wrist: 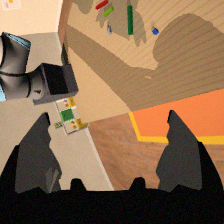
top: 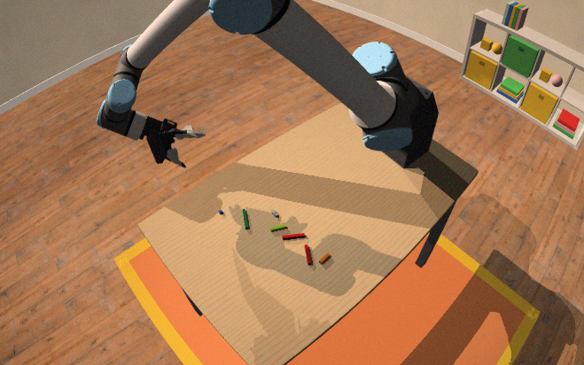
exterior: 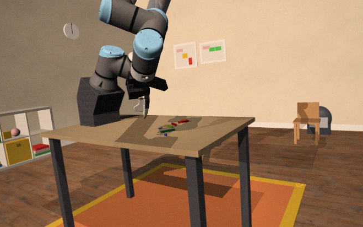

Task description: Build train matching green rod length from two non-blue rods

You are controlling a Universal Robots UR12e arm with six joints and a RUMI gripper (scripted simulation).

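Note:
Several rods lie flat and apart on the wooden table. The green rod (top: pixel 245 219) lies left of the group, also seen in the wrist view (wrist: pixel 130 20). A small blue rod (top: pixel 221 212) lies to its left and a short grey rod (top: pixel 275 213) to its right. A lime rod (top: pixel 278 228), one red rod (top: pixel 293 236), a second red rod (top: pixel 307 254) and an orange rod (top: pixel 324 258) lie further right. My gripper (top: pixel 183 147) is open and empty, high above and off the table's left side, far from the rods.
The robot base (top: pixel 414 131) stands at the table's far right corner. An orange mat with a yellow border (top: pixel 158 308) lies under the table. A shelf with boxes (top: pixel 534 77) stands at the back right. A chair (exterior: pixel 307 121) stands by the wall.

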